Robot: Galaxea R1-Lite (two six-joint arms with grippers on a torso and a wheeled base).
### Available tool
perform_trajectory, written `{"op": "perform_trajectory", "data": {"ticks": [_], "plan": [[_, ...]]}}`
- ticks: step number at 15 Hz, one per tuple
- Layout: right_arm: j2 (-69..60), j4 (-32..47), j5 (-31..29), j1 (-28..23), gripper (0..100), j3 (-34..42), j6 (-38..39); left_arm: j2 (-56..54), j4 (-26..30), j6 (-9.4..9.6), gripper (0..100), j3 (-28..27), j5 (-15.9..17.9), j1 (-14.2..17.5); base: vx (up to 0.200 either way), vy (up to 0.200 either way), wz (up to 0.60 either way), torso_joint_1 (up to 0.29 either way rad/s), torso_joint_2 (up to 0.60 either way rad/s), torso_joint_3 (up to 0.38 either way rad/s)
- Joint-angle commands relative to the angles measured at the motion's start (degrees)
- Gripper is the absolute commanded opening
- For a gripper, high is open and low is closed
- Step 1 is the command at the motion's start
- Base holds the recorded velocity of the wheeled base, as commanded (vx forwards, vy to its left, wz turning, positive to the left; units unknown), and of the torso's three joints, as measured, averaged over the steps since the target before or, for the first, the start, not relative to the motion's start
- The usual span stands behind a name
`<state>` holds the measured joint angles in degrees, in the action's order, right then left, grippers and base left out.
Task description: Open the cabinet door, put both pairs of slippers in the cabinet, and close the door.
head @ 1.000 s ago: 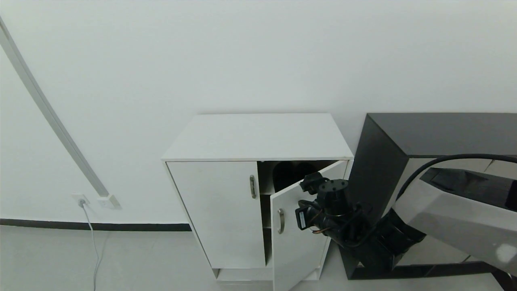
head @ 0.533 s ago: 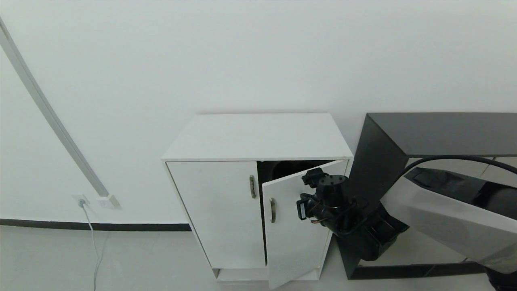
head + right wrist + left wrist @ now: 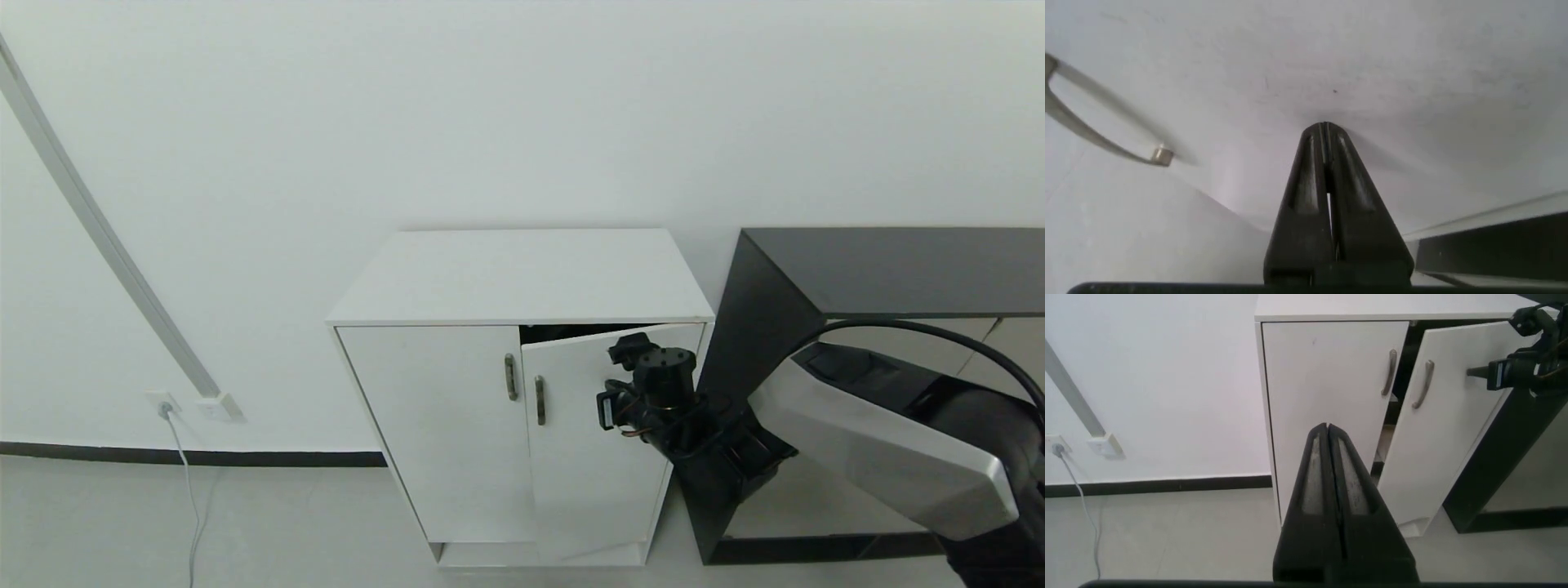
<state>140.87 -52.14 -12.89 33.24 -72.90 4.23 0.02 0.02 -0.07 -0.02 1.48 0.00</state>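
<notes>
White right door of the cabinet is almost shut; the closed right gripper touches it, and the left gripper is closed, empty. Only the last push seems left.

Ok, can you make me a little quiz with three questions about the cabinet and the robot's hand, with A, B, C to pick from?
1. Where is the right gripper?
A. on top of the cabinet
B. inside the cabinet
C. at the front of the right door

2. How many handles do the cabinet's doors have?
A. two
B. one
C. four

3. How is the right door?
A. wide open
B. almost shut, with a dark slit at its top
C. taken off

Answers:
1 C: in the right wrist view its tip meets the white door panel.
2 A: each door has one bar handle, side by side at the middle.
3 B: the head view shows only a thin dark gap above it.
</notes>
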Motion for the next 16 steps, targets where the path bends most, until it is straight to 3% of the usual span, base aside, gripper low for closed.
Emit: {"op": "perform_trajectory", "data": {"ticks": [1, 16], "plan": [[1.86, 0.02, -0.03, -0.9, 0, -1.81, -0.01, 0.06, 0.06, -0.01, 0, 0.02, 0.02, 0.0, 0.0, 0.0, 0.0, 0.0, 0.0, 0.0], [3.79, 0.99, 0.4, -2.66, 0, -6.82, -0.01, 0.06, -0.02, -0.1, 0, 0.02, -0.07, 0.0, 0.0, 0.0, 0.0, 0.0, 0.0, 0.0]]}}
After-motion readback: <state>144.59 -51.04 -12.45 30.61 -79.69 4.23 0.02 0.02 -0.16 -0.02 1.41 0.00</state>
